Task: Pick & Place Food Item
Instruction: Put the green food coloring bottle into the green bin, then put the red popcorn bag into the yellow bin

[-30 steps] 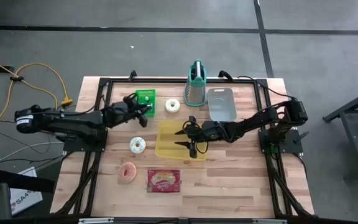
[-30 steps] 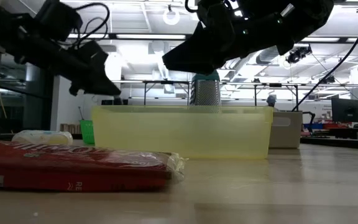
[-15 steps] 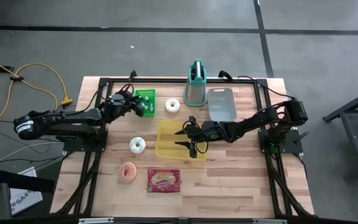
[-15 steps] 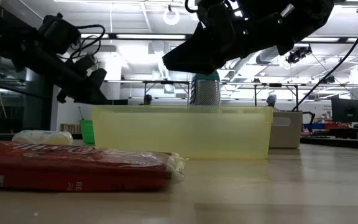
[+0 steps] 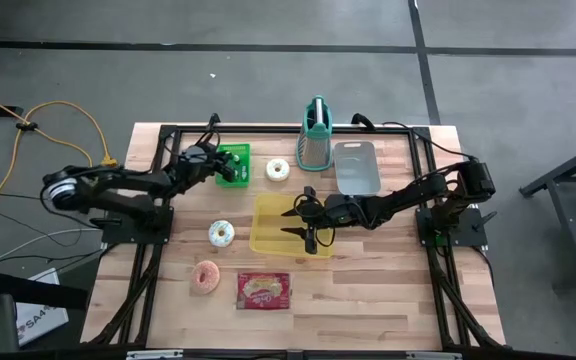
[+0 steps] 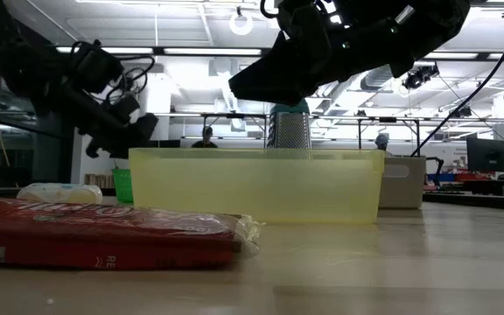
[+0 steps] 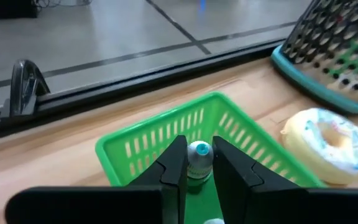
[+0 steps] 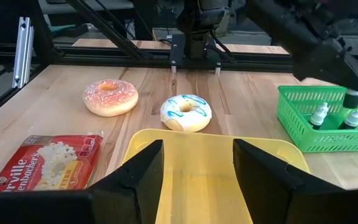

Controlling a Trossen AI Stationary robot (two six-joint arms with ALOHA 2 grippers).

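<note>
My left gripper [image 5: 230, 167] is over the green basket [image 5: 240, 152] at the far left and is shut on a small white bottle with a teal cap [image 7: 199, 155]. Two more small bottles [image 8: 319, 115] stand in the basket. My right gripper [image 5: 303, 226] hangs open over the yellow bin [image 5: 268, 228] at mid-table, with nothing between its fingers. A white-and-yellow donut [image 5: 278, 170] lies beside the basket. On the near left lie a white donut with blue lines [image 5: 221, 233], a pink donut [image 5: 206, 277] and a red popcorn bag [image 5: 264, 290]. My left gripper pinches the small bottle between its two fingers, on the body just under the teal cap [image 7: 198, 169]. The fingers come from the table's left, slanting slightly down. The bottle stands upright over the inside of the basket; whether its foot touches the basket floor I cannot tell.
A teal-framed metal grater [image 5: 315, 135] stands at the far edge, and a grey tray [image 5: 356, 167] lies to its right. The black frame rails [image 5: 158, 200] run along the table's sides. Bare wood shows on the near right.
My left gripper has swung toward the table's far edge and gone down over the green basket, staying shut on the small bottle. My right gripper has kept still.
</note>
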